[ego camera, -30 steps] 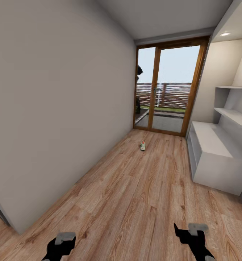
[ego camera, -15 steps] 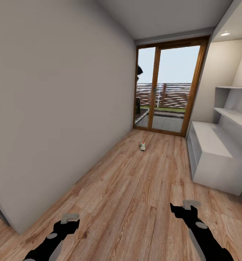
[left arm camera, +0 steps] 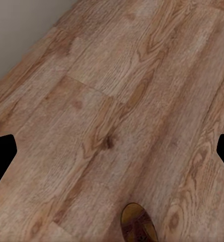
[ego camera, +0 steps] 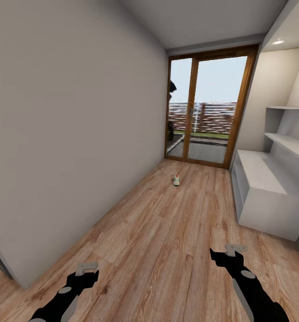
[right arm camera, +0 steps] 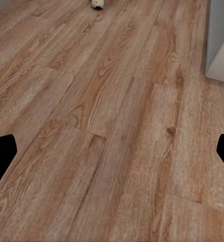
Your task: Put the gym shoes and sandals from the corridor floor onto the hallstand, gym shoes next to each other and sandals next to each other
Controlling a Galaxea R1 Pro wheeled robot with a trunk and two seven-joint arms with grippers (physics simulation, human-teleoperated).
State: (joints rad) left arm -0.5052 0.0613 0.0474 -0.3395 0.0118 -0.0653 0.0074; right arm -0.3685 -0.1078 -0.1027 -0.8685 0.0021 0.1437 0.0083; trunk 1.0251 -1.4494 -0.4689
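**A:** What is found along the left of the corridor?

**B:** A plain grey wall (ego camera: 69,134) is seen running toward the glass door (ego camera: 207,105), which serves as the landmark at the far end. Low in the head view, well short of the door, the left gripper (ego camera: 87,269) is held over the corridor floor (ego camera: 158,232). Its fingers are seen at opposite edges of the left wrist view, so the jaws are spread wide and nothing is held. In that same wrist view a dark brown sandal (left arm camera: 138,224) with a tan footbed is partly shown on the planks, cut off by the picture's edge.

**A:** And in the middle?

**B:** One gym shoe (ego camera: 176,180) is laid on the floor a short way in front of the door, well apart from both grippers. It is small and white with a red patch. It is also caught at the edge of the right wrist view.

**A:** What is placed to the right?

**B:** The right gripper (ego camera: 232,250) is held over bare planks, its jaws likewise spread wide and empty. Against the right wall, near the door, the hallstand (ego camera: 266,197) is set, pale and low, with two wall shelves (ego camera: 288,134) above it. Nothing is seen on its flat top.
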